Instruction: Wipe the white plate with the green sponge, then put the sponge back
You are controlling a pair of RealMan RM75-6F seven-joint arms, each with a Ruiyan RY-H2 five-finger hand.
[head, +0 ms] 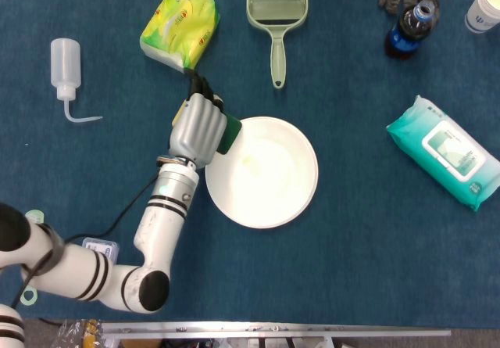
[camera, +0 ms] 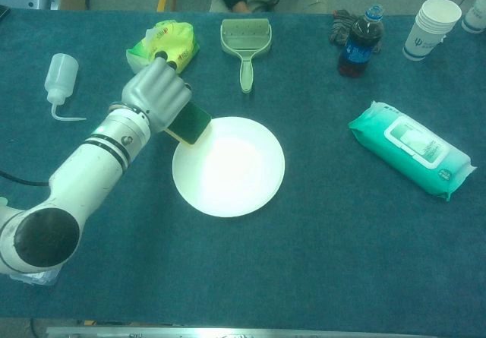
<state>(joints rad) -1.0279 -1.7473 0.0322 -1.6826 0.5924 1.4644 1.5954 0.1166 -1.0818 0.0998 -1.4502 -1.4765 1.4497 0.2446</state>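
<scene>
The white plate point(head: 266, 174) point(camera: 231, 167) lies on the blue cloth near the table's middle. My left hand point(head: 197, 129) point(camera: 154, 97) grips the green sponge point(head: 229, 135) point(camera: 190, 122), whose yellow underside shows in the chest view. Hand and sponge sit at the plate's upper-left rim, the sponge just overlapping the edge. Only part of the sponge is hidden under the curled fingers. My right hand appears in neither view.
A yellow-green tissue pack point(head: 179, 29) lies just beyond the hand, a squeeze bottle point(head: 66, 67) to the far left. A green dustpan point(head: 276, 21), dark bottle point(head: 410, 29), paper cups point(camera: 430, 20) and teal wipes pack point(head: 444, 150) lie further right.
</scene>
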